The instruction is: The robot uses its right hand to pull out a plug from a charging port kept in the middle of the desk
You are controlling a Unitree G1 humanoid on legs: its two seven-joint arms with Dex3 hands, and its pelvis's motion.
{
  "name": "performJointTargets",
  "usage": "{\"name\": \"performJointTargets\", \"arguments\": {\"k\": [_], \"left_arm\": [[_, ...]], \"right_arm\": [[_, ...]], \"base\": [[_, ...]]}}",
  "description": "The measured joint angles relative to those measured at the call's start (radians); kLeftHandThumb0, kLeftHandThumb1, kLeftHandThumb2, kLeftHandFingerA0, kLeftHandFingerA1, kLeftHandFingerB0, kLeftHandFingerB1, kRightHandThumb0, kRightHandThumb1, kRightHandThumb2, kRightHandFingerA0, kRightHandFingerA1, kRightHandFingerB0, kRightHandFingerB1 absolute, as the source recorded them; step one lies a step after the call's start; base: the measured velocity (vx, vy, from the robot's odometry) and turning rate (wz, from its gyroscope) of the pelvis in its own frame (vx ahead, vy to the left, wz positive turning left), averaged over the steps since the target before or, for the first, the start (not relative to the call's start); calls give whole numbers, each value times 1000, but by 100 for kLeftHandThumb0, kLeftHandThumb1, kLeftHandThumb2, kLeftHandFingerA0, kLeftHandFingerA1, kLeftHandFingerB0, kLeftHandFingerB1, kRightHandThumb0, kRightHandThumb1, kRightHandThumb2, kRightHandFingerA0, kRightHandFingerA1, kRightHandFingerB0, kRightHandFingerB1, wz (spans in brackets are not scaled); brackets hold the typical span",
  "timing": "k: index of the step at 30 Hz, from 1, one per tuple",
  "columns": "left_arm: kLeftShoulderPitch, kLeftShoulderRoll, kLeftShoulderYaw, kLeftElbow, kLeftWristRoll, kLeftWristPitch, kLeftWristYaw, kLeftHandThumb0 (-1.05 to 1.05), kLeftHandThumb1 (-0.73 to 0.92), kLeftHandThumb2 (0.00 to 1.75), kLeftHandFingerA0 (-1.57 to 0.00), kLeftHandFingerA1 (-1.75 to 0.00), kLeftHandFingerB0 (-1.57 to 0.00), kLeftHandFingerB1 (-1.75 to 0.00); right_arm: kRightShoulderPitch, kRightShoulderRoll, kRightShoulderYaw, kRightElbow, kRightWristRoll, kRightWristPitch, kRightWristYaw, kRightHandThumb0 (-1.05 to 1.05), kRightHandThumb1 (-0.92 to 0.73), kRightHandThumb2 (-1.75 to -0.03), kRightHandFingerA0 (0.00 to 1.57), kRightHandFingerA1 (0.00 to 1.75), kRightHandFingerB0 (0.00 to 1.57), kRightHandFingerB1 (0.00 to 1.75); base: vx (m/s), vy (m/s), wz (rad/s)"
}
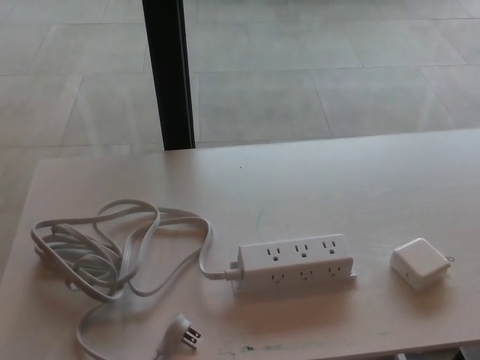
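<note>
A white power strip [295, 262] lies in the middle of the pale desk [315, 187], all its visible sockets empty. To its right, apart from it, a white square charger plug [419, 263] rests on the desk with its prongs pointing right. The strip's white cord [112, 251] is coiled loosely at the left, and its own three-prong plug [182, 331] lies near the front edge. Neither of my hands shows in the head view.
A black vertical post [169, 75] stands behind the desk's far edge at the left. Beyond it is a tiled grey floor [315, 75]. The desk's front edge runs along the bottom of the picture.
</note>
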State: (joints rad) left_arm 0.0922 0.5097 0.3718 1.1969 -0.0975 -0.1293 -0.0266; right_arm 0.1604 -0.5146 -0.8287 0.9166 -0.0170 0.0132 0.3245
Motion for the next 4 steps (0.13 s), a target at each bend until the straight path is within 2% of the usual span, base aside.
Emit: {"name": "performJointTargets", "arguments": {"k": [1,2,3,4], "left_arm": [[-1,0,1,0,-1,0,0,-76,86,66,-78,-62,-61,-55],[-2,0,1,0,-2,0,-1,-76,87,66,-77,-62,-59,-52],[-3,0,1,0,-3,0,-2,-83,71,91,-73,-64,-53,-55],[-4,0,3,0,-3,0,-3,-83,71,91,-73,-64,-53,-55]], "right_arm": [[1,0,8,0,6,-16,-9,-104,-30,-93,119,73,117,69],[1,0,12,0,10,-27,-16,-105,-52,-59,116,75,114,72],[-1,1,16,0,16,-46,-26,-105,-53,-60,123,74,113,73],[-1,1,17,0,20,-55,-32,-105,-53,-60,123,74,113,73]], "base": [[0,0,0],[0,0,0],[0,0,0],[0,0,0]]}}
